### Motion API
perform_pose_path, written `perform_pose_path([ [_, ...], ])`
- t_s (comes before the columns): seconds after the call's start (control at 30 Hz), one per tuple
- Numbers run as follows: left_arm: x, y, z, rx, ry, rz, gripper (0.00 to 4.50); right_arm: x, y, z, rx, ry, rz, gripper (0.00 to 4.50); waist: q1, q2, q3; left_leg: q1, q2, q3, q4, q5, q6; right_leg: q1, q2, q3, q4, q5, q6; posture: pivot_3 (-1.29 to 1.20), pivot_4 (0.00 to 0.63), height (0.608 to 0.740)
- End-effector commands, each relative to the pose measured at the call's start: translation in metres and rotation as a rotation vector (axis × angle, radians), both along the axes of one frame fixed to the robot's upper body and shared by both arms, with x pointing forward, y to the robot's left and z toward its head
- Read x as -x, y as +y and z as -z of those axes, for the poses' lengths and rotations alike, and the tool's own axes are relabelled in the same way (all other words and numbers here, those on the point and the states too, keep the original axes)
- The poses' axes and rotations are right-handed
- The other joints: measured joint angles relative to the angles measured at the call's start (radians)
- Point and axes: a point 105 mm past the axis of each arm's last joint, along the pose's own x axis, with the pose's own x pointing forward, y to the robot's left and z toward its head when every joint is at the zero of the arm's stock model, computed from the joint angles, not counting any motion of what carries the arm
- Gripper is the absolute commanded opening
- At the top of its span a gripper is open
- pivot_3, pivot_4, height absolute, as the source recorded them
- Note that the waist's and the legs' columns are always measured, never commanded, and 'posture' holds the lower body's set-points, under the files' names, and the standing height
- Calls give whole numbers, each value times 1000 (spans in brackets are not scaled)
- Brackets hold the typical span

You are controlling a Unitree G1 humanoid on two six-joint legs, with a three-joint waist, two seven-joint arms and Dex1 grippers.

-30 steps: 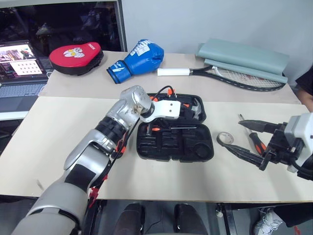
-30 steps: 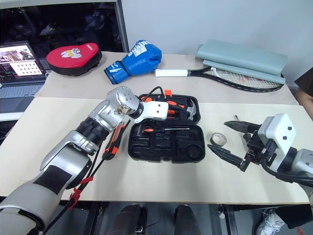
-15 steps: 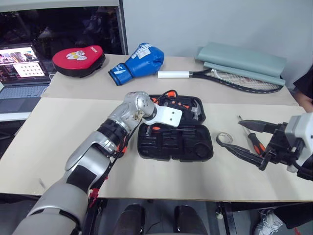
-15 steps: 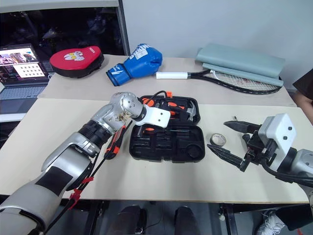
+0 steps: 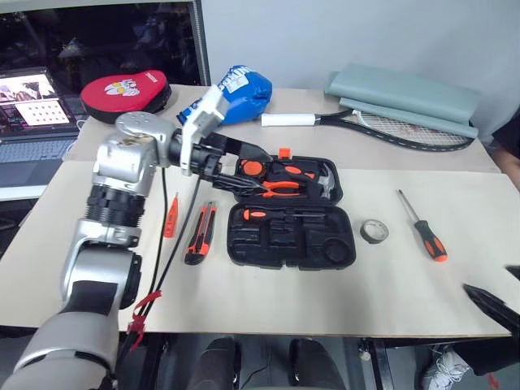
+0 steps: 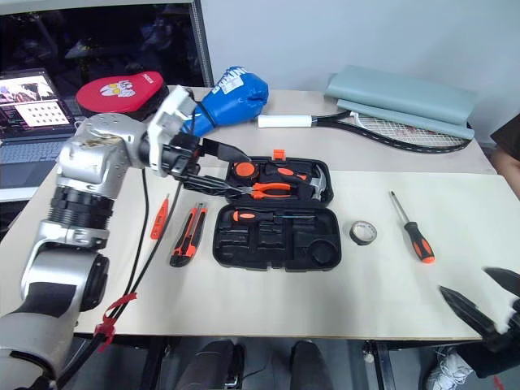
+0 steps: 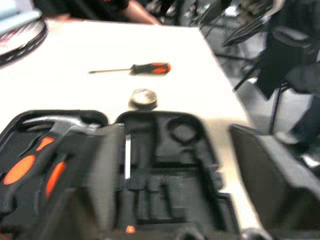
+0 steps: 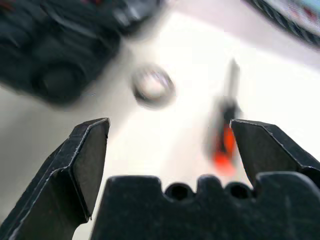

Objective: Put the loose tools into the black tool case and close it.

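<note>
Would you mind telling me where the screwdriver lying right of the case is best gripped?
Grip the orange-and-black screwdriver by its thick handle, the end nearer the robot, coming straight down with jaws across its width. It lies flat on the table, apart from the tape roll, and its thin shaft gives little to hold.

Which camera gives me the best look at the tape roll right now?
The right eye view: the tape roll lies sharp and unobstructed on the table, right of the black tool case. The left eye view matches; both wrist views show it blurred.
</note>
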Motion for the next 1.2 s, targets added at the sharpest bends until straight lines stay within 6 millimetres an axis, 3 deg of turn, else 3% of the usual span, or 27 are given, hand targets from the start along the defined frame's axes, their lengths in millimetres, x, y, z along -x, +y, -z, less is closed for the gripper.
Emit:
perform_pose_path([
  [0.03,21,0,-6,-37,-46,82,4449,-22,7,-9,14,-31,-75,4500,-6,0,0,3,0,0,0,0,0,3,0,0,-1,-2,4,0,150,737],
  [0.3,33,-4,0,-79,-114,129,4449,-96,15,9,-16,-7,-145,4500,-2,1,0,5,0,3,0,1,-1,4,-1,1,-1,-2,4,0,150,737],
  [0.53,34,-4,0,-84,-148,112,4449,-156,9,35,-85,46,-48,4500,0,2,0,1,-3,2,-1,0,0,1,0,2,-1,0,1,0,150,737],
  [0.63,33,-4,-2,-83,-157,90,4449,-172,6,47,-103,76,-13,4500,-2,2,0,0,-3,2,-1,0,0,0,-1,2,-2,0,1,0,150,737],
  [0.87,27,-3,-7,-67,-183,51,4449,-188,9,69,-92,131,-21,4500,-3,2,0,-1,-4,2,-1,0,1,0,-1,1,-2,0,1,0,150,737],
  [1.03,28,-5,-9,-53,-179,54,4500,-194,8,72,-93,122,-11,3134,-4,2,0,0,-4,2,-1,0,1,-1,-1,1,-1,0,1,0,150,737],
  [1.2,29,-7,-10,-48,-179,60,4500,-193,4,62,-97,81,-9,1339,-4,2,0,-1,-3,2,-1,0,1,-1,-1,1,-1,0,1,0,150,737],
])
